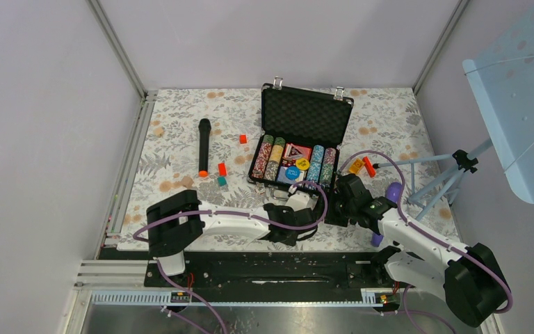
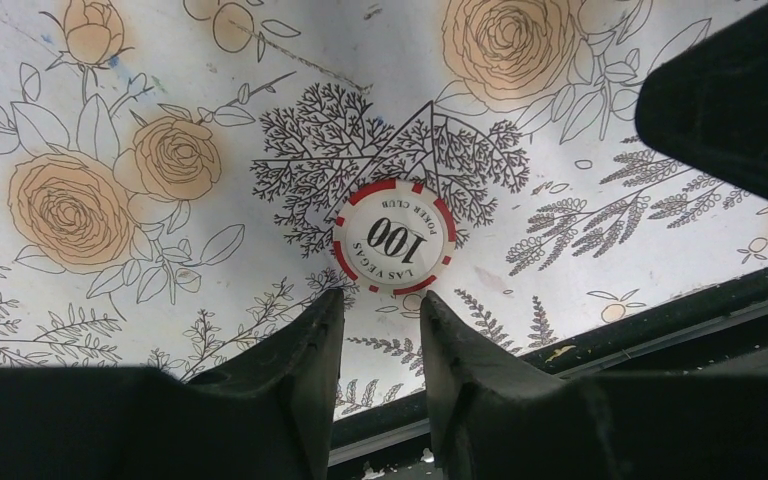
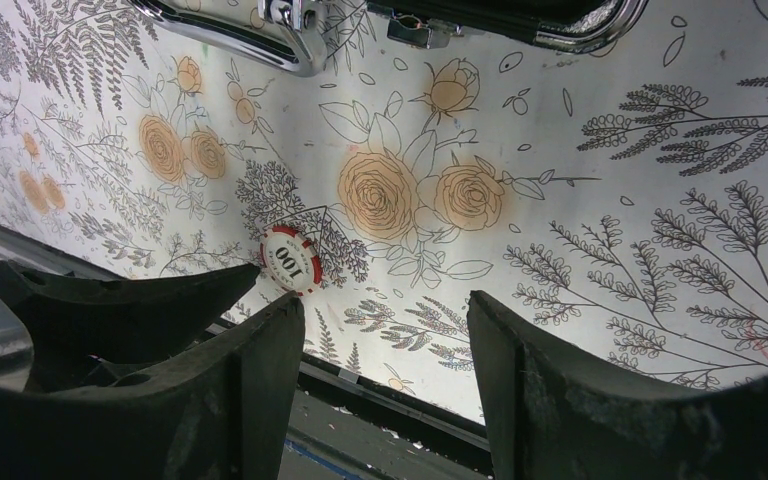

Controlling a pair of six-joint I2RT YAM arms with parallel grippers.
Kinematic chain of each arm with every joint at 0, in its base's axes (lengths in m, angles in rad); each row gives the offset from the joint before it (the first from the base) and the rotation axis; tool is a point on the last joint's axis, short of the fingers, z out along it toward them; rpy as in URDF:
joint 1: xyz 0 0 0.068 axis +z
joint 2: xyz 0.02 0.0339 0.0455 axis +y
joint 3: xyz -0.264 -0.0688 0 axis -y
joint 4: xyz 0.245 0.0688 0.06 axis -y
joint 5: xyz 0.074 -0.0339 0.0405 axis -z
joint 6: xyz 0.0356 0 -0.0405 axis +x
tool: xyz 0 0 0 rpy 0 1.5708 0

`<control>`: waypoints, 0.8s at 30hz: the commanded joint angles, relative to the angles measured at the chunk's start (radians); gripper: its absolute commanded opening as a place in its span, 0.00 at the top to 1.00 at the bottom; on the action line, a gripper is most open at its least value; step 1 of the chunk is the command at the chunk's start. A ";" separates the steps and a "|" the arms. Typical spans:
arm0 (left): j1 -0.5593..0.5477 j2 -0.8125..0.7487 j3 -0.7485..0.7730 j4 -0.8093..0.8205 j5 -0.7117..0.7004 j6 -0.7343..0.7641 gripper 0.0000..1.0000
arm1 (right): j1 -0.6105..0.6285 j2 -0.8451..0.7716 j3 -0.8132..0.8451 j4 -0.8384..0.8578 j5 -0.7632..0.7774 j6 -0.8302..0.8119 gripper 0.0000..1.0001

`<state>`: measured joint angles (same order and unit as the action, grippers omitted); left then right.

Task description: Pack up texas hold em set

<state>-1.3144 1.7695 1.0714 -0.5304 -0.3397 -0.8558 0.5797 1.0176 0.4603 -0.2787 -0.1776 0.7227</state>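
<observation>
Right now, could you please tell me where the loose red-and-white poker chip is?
The poker chip lies flat on the floral tablecloth, just beyond the left gripper in the left wrist view, between the open briefcase and that cloth's near edge.

Plain pale lilac walls [image 1: 42, 104] fill left & top of frame, w/ silver frame posts [image 1: 117, 49] running diag. at the upper corners. Floral-print tabletop [image 1: 174, 139] sits centre. Pale blue perforated panel [image 1: 521, 104] on a tripod [image 1: 464, 161] at right edge.
</observation>
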 commanded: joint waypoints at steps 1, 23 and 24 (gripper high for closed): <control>0.002 0.009 0.001 -0.003 0.002 0.001 0.66 | -0.011 0.004 -0.003 0.013 -0.016 -0.002 0.32; 0.033 0.066 0.056 -0.007 -0.005 0.034 0.38 | -0.021 -0.003 -0.009 0.012 -0.020 -0.007 0.32; 0.034 0.068 0.057 -0.005 -0.004 0.035 0.38 | -0.023 -0.002 -0.009 0.013 -0.020 -0.008 0.32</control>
<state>-1.2877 1.8004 1.1114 -0.5434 -0.3450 -0.8387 0.5667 1.0176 0.4507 -0.2787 -0.1783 0.7227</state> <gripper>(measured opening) 0.625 0.677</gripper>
